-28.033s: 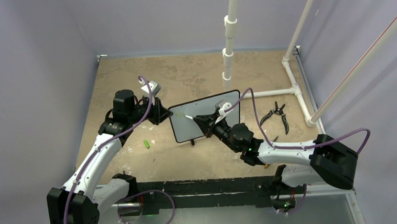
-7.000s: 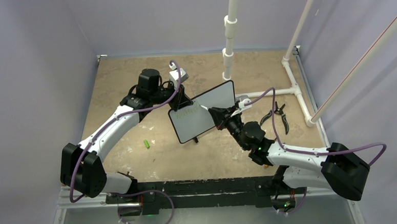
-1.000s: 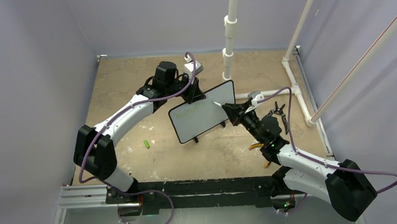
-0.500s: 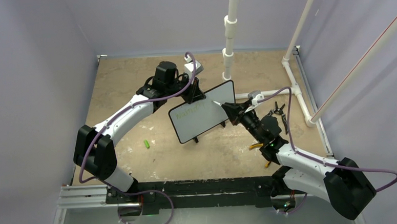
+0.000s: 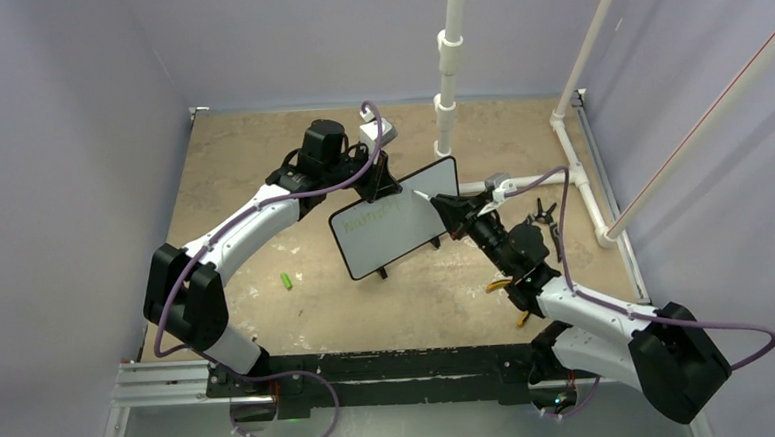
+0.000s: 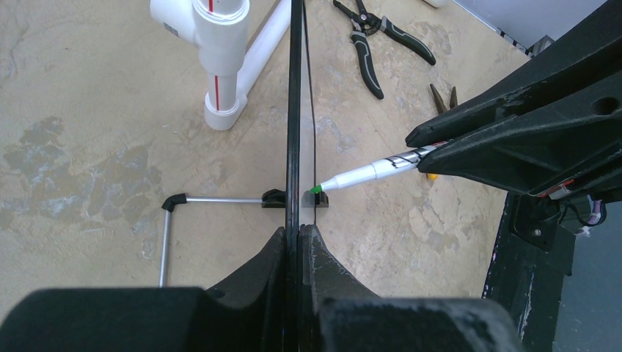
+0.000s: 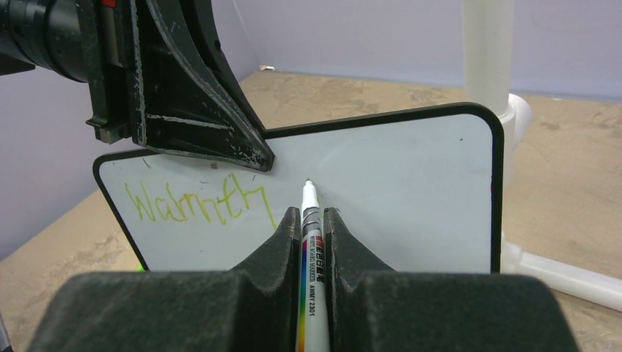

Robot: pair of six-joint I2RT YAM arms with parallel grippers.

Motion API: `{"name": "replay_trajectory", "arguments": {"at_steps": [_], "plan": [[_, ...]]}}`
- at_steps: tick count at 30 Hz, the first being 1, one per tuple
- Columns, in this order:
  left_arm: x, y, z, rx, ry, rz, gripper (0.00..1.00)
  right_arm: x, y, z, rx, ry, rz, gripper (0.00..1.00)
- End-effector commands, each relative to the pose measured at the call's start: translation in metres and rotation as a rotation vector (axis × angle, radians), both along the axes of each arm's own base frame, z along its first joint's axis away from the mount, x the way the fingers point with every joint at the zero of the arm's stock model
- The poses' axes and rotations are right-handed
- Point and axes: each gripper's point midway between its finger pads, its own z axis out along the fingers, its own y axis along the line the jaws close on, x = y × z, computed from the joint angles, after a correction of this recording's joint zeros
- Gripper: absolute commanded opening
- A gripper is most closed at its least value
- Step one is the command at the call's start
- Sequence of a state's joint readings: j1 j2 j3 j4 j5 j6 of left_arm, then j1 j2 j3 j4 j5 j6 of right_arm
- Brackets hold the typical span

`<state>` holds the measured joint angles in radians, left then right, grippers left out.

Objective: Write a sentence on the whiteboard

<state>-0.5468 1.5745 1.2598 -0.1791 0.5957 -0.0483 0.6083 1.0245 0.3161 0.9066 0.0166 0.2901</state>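
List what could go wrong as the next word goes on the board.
1. The left tool grips the board only at its top edge, so a push from the marker might tilt or swing it.
2. The marker tip sits close to the left tool's finger; an upward stroke might strike it.
3. The right tool pinches the marker back from its tip, so it might slip under pressure.
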Motion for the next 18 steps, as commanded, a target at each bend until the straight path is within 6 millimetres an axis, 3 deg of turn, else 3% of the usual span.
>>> {"name": "replay_trajectory", "arguments": {"at_steps": [1,8,14,18], "plan": [[-0.002,-0.007,0.004,-0.021,-0.029,-0.039,0.00,0.008,0.001,0.025,0.046,-0.053,-0.018,0.00],[-0.003,-0.008,0.002,-0.022,-0.026,-0.047,0.00,0.012,0.001,0.024,0.052,-0.046,-0.029,0.00],[0.000,-0.006,0.003,-0.016,-0.032,-0.026,0.00,0.002,-0.004,0.029,0.062,-0.067,-0.024,0.00],[0.001,-0.005,0.003,-0.012,-0.033,-0.018,0.00,0.001,-0.012,0.020,0.053,-0.042,-0.058,0.00]]}}
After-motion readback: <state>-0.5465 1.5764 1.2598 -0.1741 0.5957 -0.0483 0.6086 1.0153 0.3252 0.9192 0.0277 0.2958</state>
